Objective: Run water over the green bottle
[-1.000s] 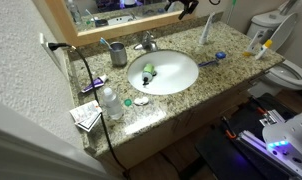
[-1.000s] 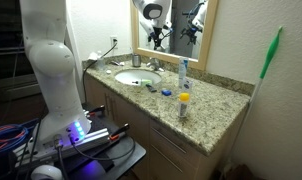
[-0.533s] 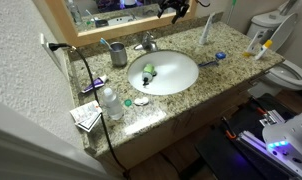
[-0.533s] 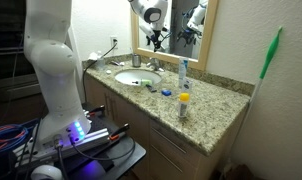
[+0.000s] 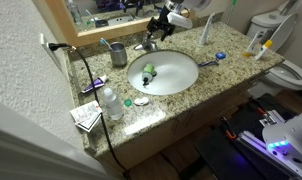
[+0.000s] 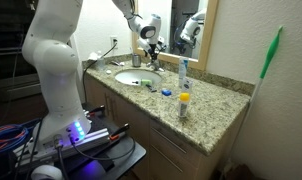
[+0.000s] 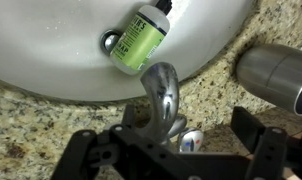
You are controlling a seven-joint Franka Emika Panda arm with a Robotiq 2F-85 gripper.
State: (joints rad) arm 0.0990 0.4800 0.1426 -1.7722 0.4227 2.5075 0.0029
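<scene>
The green bottle (image 7: 141,40) lies on its side in the white sink basin (image 7: 51,50), its base by the drain; in an exterior view the green bottle (image 5: 148,72) shows in the basin (image 5: 179,76). My gripper (image 7: 169,145) is open, its fingers straddling the chrome faucet (image 7: 163,92) and its handle (image 7: 191,140) without touching them. In both exterior views the gripper (image 5: 161,25) (image 6: 151,42) hovers just above the faucet (image 5: 146,44) at the back of the sink. No water is running from the spout.
A grey metal cup (image 5: 118,54) (image 7: 276,72) stands beside the faucet. A clear bottle with a white cap (image 5: 111,102) and a black cable (image 5: 86,72) sit on the granite counter. A blue toothbrush (image 5: 213,58) lies by the basin. The mirror is close behind.
The arm has come down from in front of the mirror to just above the faucet. The bottle has stayed in the basin.
</scene>
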